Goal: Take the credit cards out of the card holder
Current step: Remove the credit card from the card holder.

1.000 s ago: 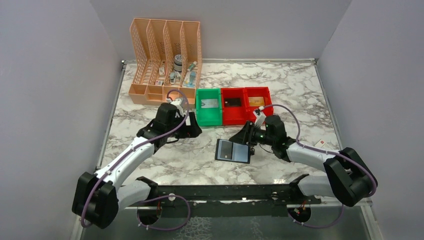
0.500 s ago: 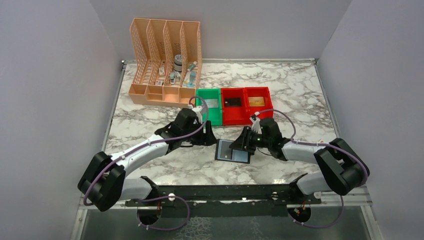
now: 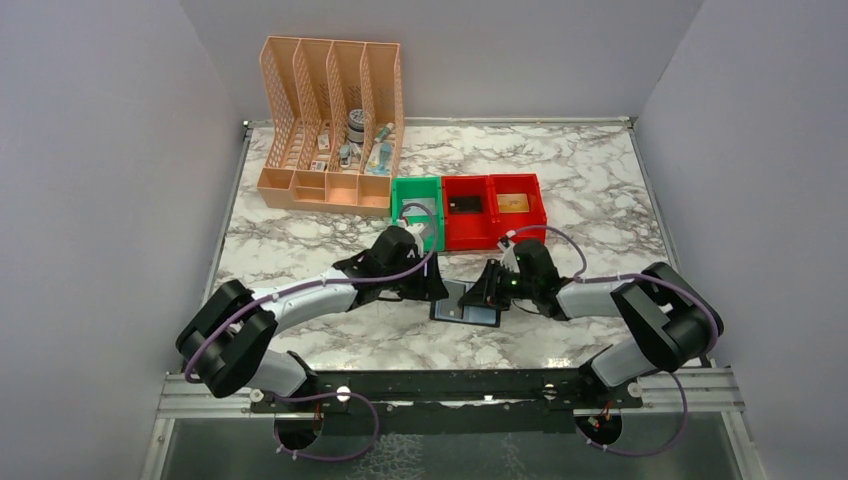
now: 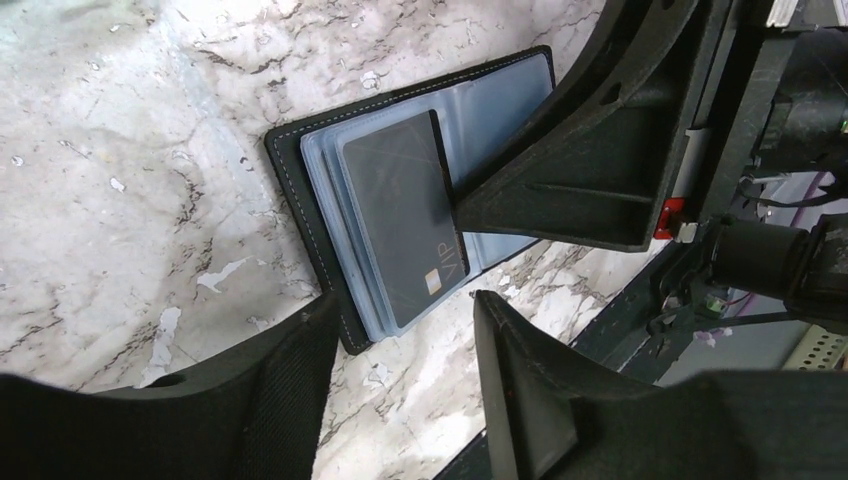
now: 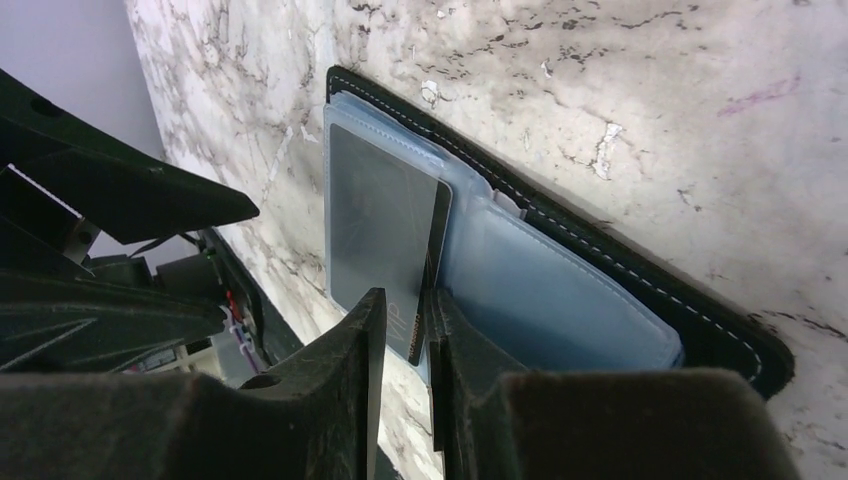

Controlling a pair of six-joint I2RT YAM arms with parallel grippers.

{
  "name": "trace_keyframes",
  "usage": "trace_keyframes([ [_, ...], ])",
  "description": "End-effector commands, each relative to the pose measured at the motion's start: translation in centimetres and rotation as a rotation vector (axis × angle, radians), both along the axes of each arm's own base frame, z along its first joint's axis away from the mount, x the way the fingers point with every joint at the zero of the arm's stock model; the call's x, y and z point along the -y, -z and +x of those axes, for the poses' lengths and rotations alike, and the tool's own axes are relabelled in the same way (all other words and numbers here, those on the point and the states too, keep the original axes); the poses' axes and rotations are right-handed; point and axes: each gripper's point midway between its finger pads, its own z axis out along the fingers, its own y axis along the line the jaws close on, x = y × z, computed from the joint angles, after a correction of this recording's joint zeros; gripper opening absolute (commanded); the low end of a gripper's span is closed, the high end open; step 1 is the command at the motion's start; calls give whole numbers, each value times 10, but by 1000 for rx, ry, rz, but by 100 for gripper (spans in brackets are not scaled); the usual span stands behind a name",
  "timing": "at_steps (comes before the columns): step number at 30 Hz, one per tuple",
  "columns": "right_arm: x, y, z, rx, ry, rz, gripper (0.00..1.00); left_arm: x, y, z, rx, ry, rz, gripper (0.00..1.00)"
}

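The card holder (image 3: 466, 311) lies open on the marble between both arms, black with grey-blue panels (image 5: 560, 290). A dark card marked VIP (image 4: 395, 210) lies on its left half, also seen in the right wrist view (image 5: 375, 230). My right gripper (image 5: 405, 310) is down on the holder with its jaws a narrow gap apart. The card's right edge sits in that gap against one finger (image 5: 450, 340). My left gripper (image 4: 405, 300) is open and empty, low over the holder's left end (image 4: 285, 150). In the top view the two grippers (image 3: 437, 290) (image 3: 487, 295) face each other across the holder.
A green bin (image 3: 400, 215) and two red bins (image 3: 488, 222) stand just behind the holder, holding a grey card, a black card (image 3: 465, 204) and a tan card (image 3: 512, 203). The peach file organizer (image 3: 330, 120) is at the back left.
My left arm has swung right from the green bin to the holder's left end. My right gripper has come down onto the holder.
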Motion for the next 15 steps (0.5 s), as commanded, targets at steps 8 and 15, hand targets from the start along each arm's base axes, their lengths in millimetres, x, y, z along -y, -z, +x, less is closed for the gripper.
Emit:
trace_keyframes([
  [8,21,11,7,16,104,-124,22,22,-2,9,20,35,-39,36],
  [15,19,13,4,-3,93,-107,21,26,13,6,-1,45,-5,31],
])
